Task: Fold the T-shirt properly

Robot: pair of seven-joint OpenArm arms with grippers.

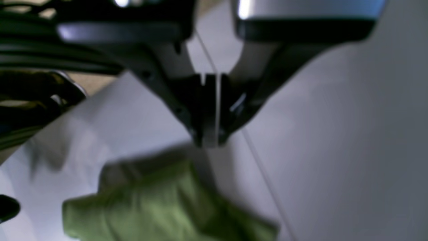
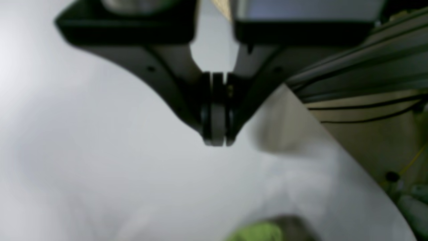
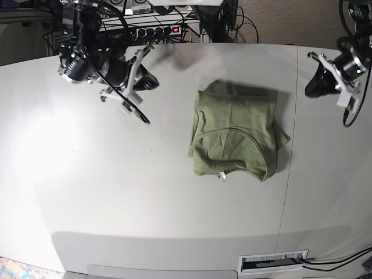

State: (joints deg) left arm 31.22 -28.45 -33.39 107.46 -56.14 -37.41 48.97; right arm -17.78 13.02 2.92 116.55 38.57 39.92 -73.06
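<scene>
Closed black jaws fill both wrist views: the left gripper [image 1: 209, 142] and the right gripper [image 2: 217, 142] each have their tips pressed together with nothing between them. One olive-green short-sleeved knit T-shirt [image 3: 235, 135] lies folded into a rough rectangle on the one white table [image 3: 116, 192], a small white tag [image 3: 222, 176] at its near edge. Both grippers hang well apart from the T-shirt, one to each side.
</scene>
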